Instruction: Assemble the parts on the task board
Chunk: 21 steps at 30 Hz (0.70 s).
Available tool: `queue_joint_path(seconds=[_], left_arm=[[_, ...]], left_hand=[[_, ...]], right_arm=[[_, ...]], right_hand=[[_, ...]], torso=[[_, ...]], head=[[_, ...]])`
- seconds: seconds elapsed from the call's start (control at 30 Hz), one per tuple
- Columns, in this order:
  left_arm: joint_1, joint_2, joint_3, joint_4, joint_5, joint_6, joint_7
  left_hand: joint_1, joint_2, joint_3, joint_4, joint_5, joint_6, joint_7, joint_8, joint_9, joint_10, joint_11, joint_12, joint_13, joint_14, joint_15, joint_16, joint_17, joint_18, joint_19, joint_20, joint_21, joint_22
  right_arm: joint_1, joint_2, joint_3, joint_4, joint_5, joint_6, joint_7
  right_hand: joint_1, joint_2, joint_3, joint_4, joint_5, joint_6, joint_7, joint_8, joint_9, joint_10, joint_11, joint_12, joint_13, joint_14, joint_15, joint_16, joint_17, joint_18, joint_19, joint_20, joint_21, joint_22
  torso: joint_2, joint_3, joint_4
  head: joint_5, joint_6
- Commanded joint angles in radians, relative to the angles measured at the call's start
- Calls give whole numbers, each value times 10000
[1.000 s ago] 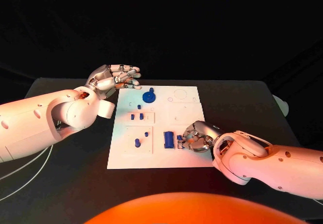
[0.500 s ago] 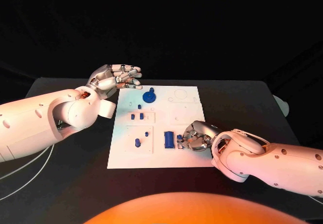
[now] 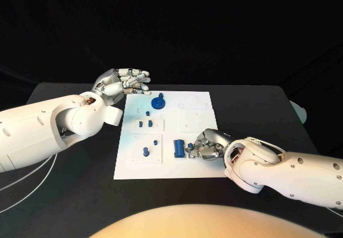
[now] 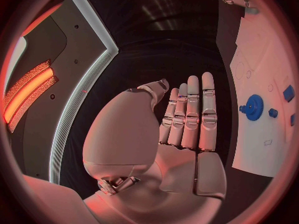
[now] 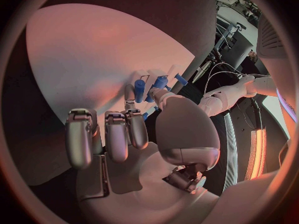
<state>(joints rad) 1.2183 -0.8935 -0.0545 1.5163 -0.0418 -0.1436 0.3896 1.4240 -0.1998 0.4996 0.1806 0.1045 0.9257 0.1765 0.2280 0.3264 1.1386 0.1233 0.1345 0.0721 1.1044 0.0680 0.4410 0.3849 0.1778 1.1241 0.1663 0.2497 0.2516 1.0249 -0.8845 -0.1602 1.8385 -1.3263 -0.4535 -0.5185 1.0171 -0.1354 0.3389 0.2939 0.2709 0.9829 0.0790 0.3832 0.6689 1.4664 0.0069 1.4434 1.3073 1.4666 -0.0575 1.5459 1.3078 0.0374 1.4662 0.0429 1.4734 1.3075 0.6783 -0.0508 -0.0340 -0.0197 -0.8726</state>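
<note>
The white rectangular task board (image 3: 166, 168) lies in the middle of the black counter (image 3: 257, 106), its long side running from near to far. On its far end sits a round blue gear-shaped part (image 3: 158, 102), with a smaller blue piece just beyond it. A pair of small blue pegs (image 3: 145, 123) stands in a square section at the board's left middle, and two more small blue pieces (image 3: 147, 150) rest in the near left section. A blue rectangular block (image 3: 179, 148) lies in the near middle of the board.

The right robot hand (image 3: 204, 146) is over the board's near right part, just beside that block, its fingers curled down around a small blue part (image 3: 190, 148); the right wrist view shows blue pieces (image 5: 149, 89) at its fingertips, though whether it truly grips one cannot be told.

The left robot hand (image 3: 123, 82) hovers at the board's far left corner, off the board's edge. In the left wrist view its fingers (image 4: 190, 114) are straight and side by side, holding nothing.
</note>
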Motion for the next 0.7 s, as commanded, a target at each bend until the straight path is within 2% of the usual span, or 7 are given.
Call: queue_joint_path(seconds=[0.03,0.17,0.37,0.53,0.7], left_arm=[[4,26,7,2,-3,221,63],[4,25,7,-9,-1,238,49],[4,24,7,-16,7,251,40],[4,17,7,-17,8,248,35],[4,10,7,-17,9,246,35]], left_hand=[[86,-5,-14,-46,-12,21,51,-27,-12,52,19,-30,10,48,1,-35,8,55,73,-3,-35,-9],[66,-9,-28,-37,-14,17,54,-30,-15,49,23,-37,10,52,5,-51,17,52,78,-1,-48,-20],[66,-9,-28,-37,-14,17,54,-30,-15,49,23,-37,10,52,5,-51,17,52,78,-1,-48,-20],[66,-9,-28,-37,-14,17,54,-30,-15,49,23,-37,10,52,5,-51,17,52,78,-1,-48,-20],[66,-9,-28,-37,-14,17,54,-30,-15,49,23,-37,10,52,5,-51,17,52,78,-1,-48,-20]], right_arm=[[-18,17,-12,55,-121,70,173],[-18,-10,-12,95,-193,-48,235],[-19,-72,-12,168,-315,-142,266],[-21,-193,-12,280,-424,-200,267],[-24,-260,-12,359,-487,-170,261]], right_hand=[[-137,14,-79,-6,2,10,-37,26,18,175,-63,-63,1592,896,-86,-29,1962,-122,685,-40,-34,1973],[-474,90,-310,0,53,21,-54,53,43,184,-78,-55,1602,897,-97,-28,1965,-124,689,-50,-30,1980],[-558,155,-376,-6,97,23,-63,65,54,189,-87,-50,1607,901,-104,-22,1982,-125,692,-56,-25,1985],[-361,317,-386,-44,538,19,-85,90,83,204,-108,-39,1621,901,-124,-22,1981,-128,700,-75,-14,1999],[-259,344,-385,-56,649,26,-91,101,93,212,-114,-30,1629,903,-130,-20,1987,-131,705,-81,-4,2008]], torso=[[1,0,-3],[2,1,0],[1,-1,2],[1,-1,6],[3,1,-5]], head=[[-9,0],[-8,0],[-13,0],[11,0],[24,0]])
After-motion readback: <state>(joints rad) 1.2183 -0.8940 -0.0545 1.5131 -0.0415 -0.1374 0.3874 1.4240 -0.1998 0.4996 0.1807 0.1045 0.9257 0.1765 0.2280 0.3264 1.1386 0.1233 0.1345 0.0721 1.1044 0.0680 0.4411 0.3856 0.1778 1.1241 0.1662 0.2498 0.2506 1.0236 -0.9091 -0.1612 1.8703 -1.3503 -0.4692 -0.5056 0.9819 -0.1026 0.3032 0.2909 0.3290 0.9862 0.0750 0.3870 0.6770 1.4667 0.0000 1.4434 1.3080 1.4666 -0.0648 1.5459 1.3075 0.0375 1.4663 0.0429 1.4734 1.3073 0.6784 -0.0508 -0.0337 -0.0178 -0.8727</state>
